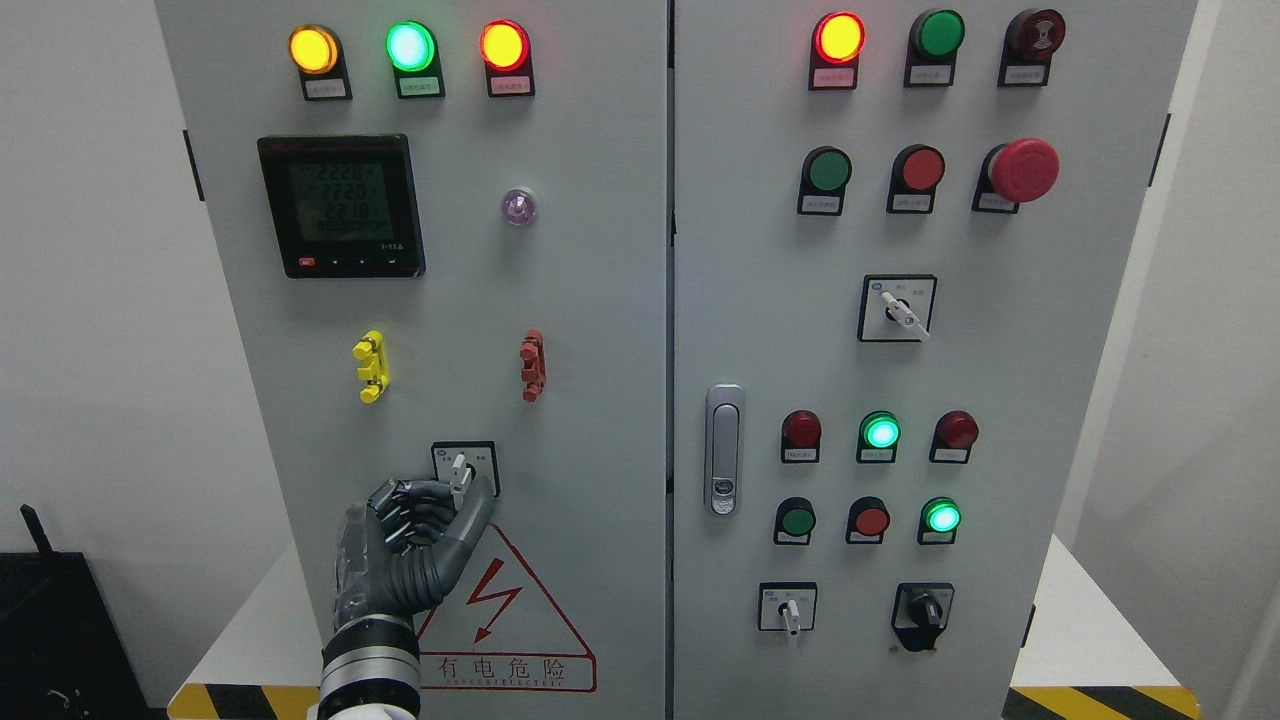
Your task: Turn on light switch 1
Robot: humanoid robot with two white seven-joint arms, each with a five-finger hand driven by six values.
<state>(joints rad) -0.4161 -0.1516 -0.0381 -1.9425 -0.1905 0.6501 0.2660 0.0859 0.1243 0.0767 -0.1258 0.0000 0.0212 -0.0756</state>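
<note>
A small selector switch [459, 468] with a white handle pointing straight up sits in a black-framed plate low on the left cabinet door [600, 330]. My left hand [452, 500], dark grey, comes up from the bottom edge and reaches the switch from below. Its fingers [415, 510] are curled at the handle's left and the thumb [478, 515] rises at its right, so the handle's lower end is pinched between them. The fingers hide the plate's lower left corner. My right arm does not show.
Above the switch are yellow [371, 366] and red [533, 366] clips, a digital meter [341, 206] and three lit lamps. A red warning triangle [505, 620] lies below. The right door carries a latch handle [724, 450], buttons, lamps, an emergency stop [1024, 170] and three more selector switches.
</note>
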